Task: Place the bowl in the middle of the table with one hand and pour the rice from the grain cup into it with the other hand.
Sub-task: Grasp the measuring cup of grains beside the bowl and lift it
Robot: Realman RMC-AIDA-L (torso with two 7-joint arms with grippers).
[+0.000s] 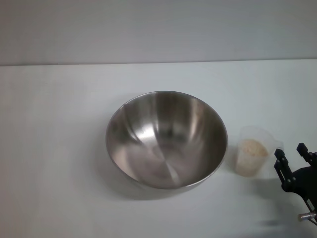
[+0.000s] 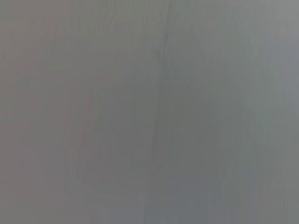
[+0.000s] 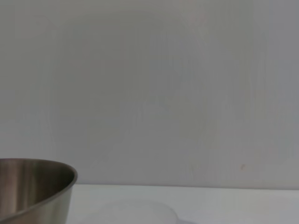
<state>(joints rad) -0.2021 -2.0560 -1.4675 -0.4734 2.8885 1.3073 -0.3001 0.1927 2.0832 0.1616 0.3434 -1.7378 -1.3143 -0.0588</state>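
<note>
The steel bowl stands empty near the middle of the white table. Just to its right is the clear grain cup, upright, with pale rice inside. My right gripper hovers at the lower right, close beside the cup and apart from it, open with nothing between its fingers. The right wrist view catches the bowl's rim and, faintly, the cup's rim. My left gripper is out of view; its wrist view shows only a blank grey surface.
A grey wall rises behind the table's far edge. Bare white tabletop lies to the left of the bowl and in front of it.
</note>
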